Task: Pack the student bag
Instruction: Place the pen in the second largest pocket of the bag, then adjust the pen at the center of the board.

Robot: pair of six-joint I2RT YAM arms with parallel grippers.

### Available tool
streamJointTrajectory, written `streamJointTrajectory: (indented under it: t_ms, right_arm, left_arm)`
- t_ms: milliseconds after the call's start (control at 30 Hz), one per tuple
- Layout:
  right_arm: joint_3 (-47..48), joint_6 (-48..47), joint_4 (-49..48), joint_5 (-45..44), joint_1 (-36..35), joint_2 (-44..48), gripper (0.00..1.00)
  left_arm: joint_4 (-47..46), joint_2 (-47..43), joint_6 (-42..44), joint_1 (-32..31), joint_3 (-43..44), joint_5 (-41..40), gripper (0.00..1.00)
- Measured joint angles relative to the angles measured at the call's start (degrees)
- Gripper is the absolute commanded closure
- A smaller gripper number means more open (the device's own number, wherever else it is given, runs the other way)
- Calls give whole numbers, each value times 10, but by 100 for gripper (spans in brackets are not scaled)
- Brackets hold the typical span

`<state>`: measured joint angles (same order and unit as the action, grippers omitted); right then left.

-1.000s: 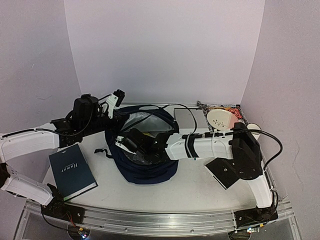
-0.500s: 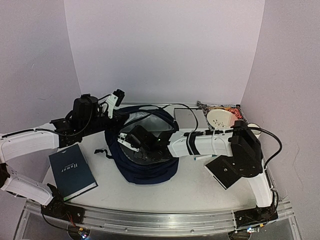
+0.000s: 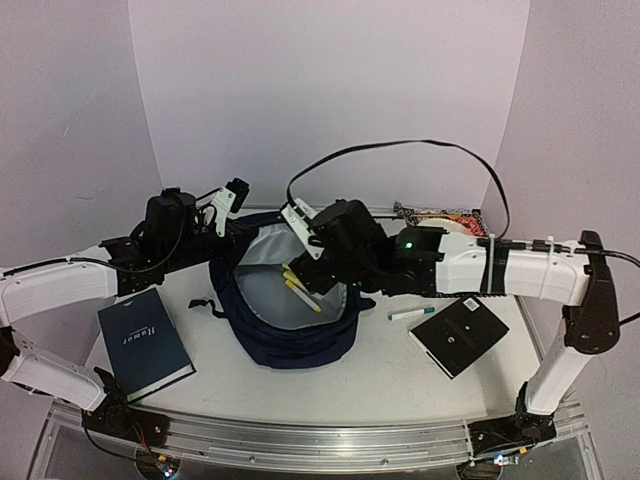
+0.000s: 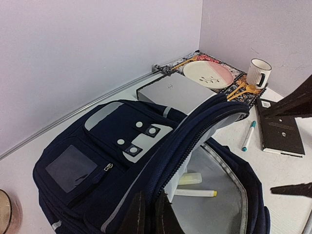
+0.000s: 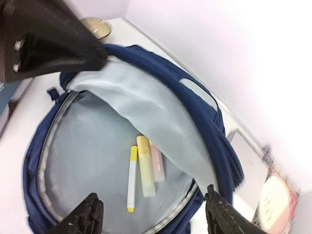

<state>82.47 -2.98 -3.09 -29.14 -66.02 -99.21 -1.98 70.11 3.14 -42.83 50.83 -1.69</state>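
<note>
white arm shells (image 3: 60,285), black joints (image 3: 170,215); black cable (image 3: 400,143) off the right arm (image 3: 530,275), green light (image 3: 407,241), dark right gripper (image 5: 155,218).

Bag (image 5: 207,109) mouth gapes wide, its grey floor largely bare; markers (image 5: 144,170) lie mid-floor; lifted flap (image 5: 146,109) overhangs one side.

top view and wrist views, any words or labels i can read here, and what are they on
Blue book: one white title line on the cover, too blurred to read.
Black notebook: small white sticker at one corner, too small to read.
Grey box: tiny dark mark on top, unreadable.
Backpack: white patches, no lettering visible.
</note>
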Motion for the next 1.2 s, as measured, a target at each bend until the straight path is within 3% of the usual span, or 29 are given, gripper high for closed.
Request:
streamJointTrajectory:
  t_ms: [233,600,833,1200]
  right_arm:
    - [-89,143,25,-17,14,73,20]
    - [-188,447,123,16,139,165,21]
    - [-200,569,164,64,205,129,26]
    - [-199,646,175,110,261,-5,35]
  left_arm:
    - [0,0,0,0,0,0,100]
    - [0,-1,1,-2,0,-2,100]
    - [0,-1,1,-3,0,-2,100]
    - [0,-10,5,-4,-7,-6,100]
